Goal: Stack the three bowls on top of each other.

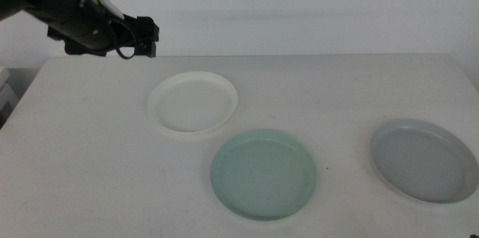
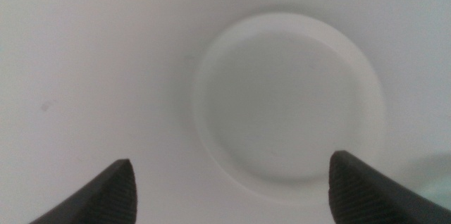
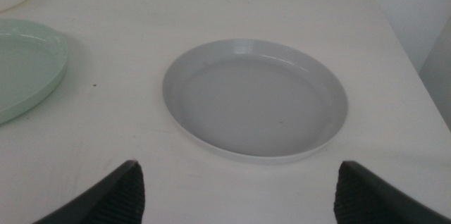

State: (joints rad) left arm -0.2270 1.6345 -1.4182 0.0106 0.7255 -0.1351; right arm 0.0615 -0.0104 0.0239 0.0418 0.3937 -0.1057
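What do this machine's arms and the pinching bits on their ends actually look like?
The left arm, seen in the middle view, is black and bulky, with a white part on top, a looped black cable and a blocky black left end effector. In the wrist views each end effector shows two dark, matte jaws with rounded tips: left end effector, right end effector. The right arm itself is out of view.

A white tabletop (image 1: 90, 163) fills most of the middle view. Three shallow bowls lie flat on it, none touching: the white bowl (image 1: 193, 103) at upper centre, the mint green bowl (image 1: 263, 174) just below and right of it at lower centre, and the grey bowl (image 1: 423, 159) well apart at the right edge.
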